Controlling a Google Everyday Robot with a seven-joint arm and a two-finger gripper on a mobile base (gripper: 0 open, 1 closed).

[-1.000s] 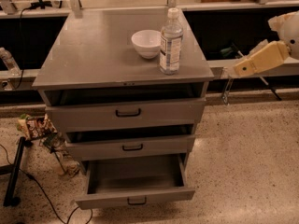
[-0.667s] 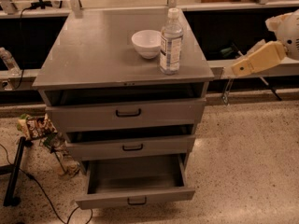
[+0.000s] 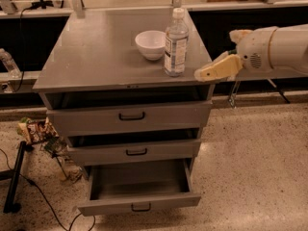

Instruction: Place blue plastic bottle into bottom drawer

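The blue plastic bottle (image 3: 175, 44) is clear with a white cap and a pale printed label. It stands upright near the right front of the grey cabinet top (image 3: 91, 57). The bottom drawer (image 3: 166, 202) is pulled out wide, and its inside shows nothing in it. My gripper (image 3: 206, 73) is on a white arm coming in from the right. It hovers at the cabinet's right front corner, just right of the bottle's base and apart from it, holding nothing.
A white bowl (image 3: 150, 43) stands just left of the bottle. The top drawer (image 3: 130, 115) and middle drawer (image 3: 135, 151) are each slightly ajar. Cables, a black stand leg (image 3: 14, 177) and a snack wrapper (image 3: 33, 130) lie on the floor at left. A bench runs behind.
My gripper has moved left, from well clear of the cabinet to its right front corner close beside the bottle. The bottle, bowl and drawers have not moved.
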